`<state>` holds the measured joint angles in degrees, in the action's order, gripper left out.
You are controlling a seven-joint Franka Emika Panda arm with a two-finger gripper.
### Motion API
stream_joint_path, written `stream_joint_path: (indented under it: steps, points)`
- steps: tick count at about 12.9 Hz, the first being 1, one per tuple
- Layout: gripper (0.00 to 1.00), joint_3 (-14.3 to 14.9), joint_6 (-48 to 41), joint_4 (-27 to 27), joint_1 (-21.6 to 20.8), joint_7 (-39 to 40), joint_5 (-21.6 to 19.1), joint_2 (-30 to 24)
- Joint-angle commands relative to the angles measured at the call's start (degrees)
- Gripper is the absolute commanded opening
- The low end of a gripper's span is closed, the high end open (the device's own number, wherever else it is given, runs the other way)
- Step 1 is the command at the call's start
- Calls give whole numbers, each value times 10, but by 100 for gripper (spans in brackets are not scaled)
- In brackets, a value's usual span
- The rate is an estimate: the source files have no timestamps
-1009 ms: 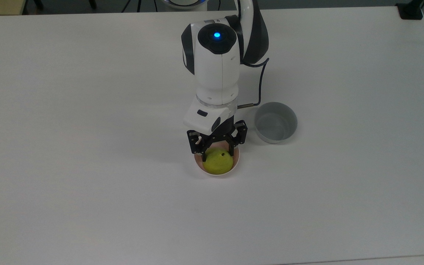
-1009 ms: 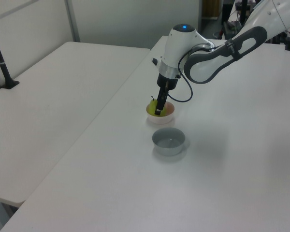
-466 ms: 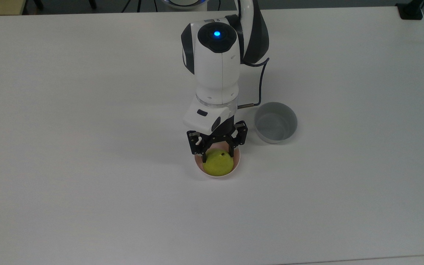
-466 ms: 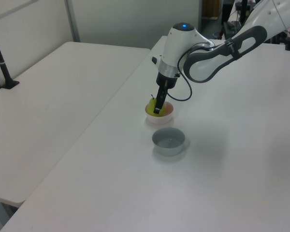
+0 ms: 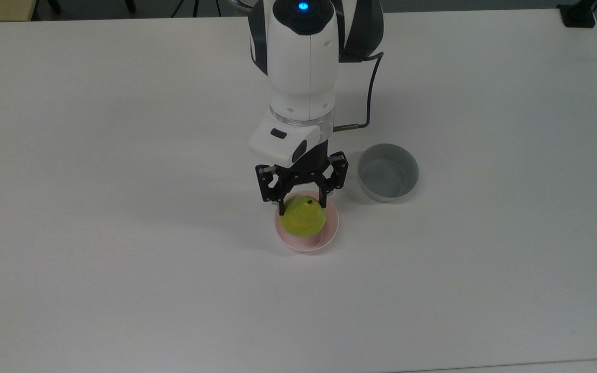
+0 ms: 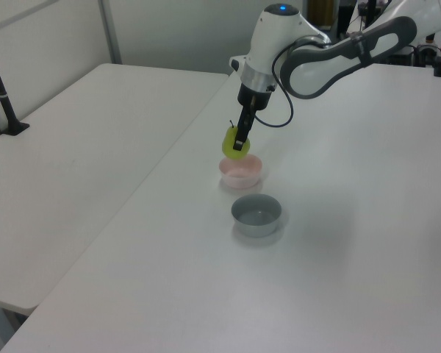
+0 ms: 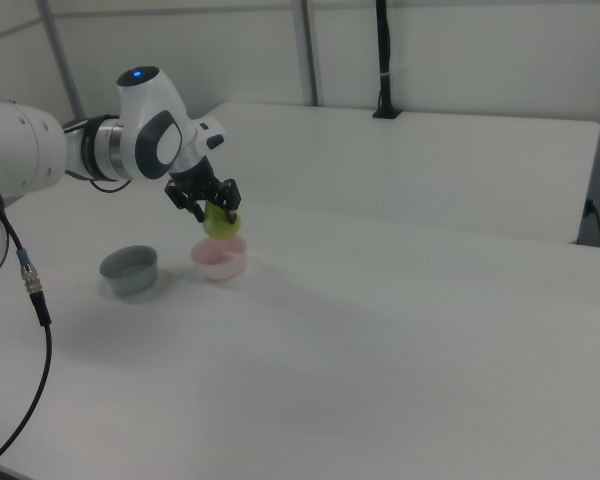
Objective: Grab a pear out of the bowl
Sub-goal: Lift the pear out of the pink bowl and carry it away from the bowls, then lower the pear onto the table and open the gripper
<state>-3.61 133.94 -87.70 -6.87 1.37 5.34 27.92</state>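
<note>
Nearest in the left view stands a grey bowl point(image 6: 256, 214), empty and apart from the action, just this side of the pink bowl point(image 6: 242, 170) on the white counter point(image 6: 338, 243). The pink bowl sits upright with nothing left in it, and the pear point(image 6: 235, 143) hangs directly above it, clear of the rim; the right view shows the same gap, the fruit point(image 7: 220, 224) riding over the bowl point(image 7: 220, 261). The end effector point(image 5: 302, 201) is pinching the pear point(image 5: 303, 217), one black finger on each flank of the fruit as the top view shows it, coming down from overhead with the stem spot facing up between them. The relation that matters now is vertical: the pear lies straight below the end effector and straight above the bowl point(image 5: 329, 233), so the coming move, by my reading, is simply more height, with the pickup all but made. The pear's long axis looks close to upright, though it is too rounded to say firmly. How far the fingertips reach down the fruit is hidden by its own bulge in the top view, and the finger on the far side is covered in the left view. Beyond, the white arm point(image 6: 331, 51) runs back out of the left view's upper right.
</note>
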Motion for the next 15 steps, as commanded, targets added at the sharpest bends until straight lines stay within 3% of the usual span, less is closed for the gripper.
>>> stream_joint_path:
  steps: [1,9,15]
  points:
    - [48,11,-30,-9,22,-5,-2,-32]
    - [48,11,23,9,124,33,5,-1]
    - [50,16,116,7,130,36,13,61]
